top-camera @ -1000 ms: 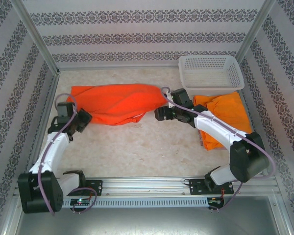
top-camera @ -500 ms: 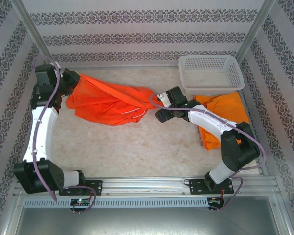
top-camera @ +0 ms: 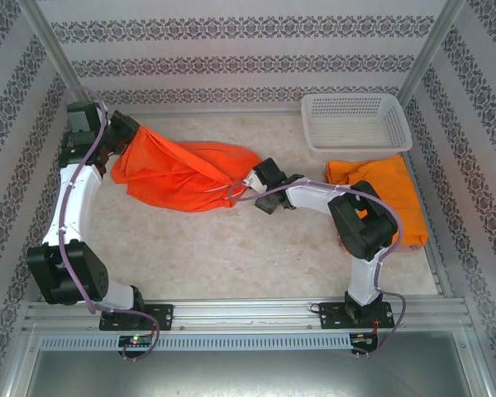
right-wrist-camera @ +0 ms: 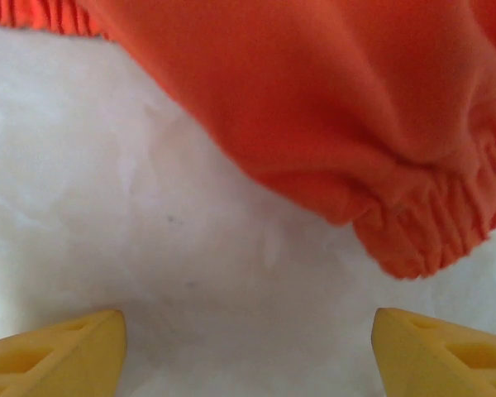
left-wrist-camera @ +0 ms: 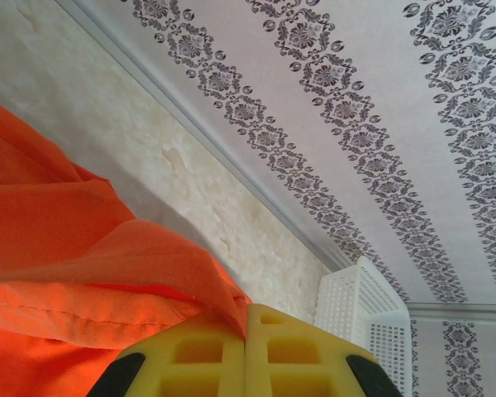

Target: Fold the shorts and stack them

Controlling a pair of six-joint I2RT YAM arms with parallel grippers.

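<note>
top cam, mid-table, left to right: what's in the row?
left gripper, shut on the big orange shorts → big orange shorts → right gripper, jaws open at their right end → second orange shorts by the right wall.

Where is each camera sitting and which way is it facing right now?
Top external: above and behind the arms, looking down at the table; both arms, left gripper and right gripper show.
Left wrist: raised far left, facing over the orange shorts toward the white basket; shut fingers pinch cloth.
Right wrist: low, facing tabletop and the shorts' elastic hem; open fingers at bottom corners.
Shared: top and left wrist both show basket and shorts.
</note>
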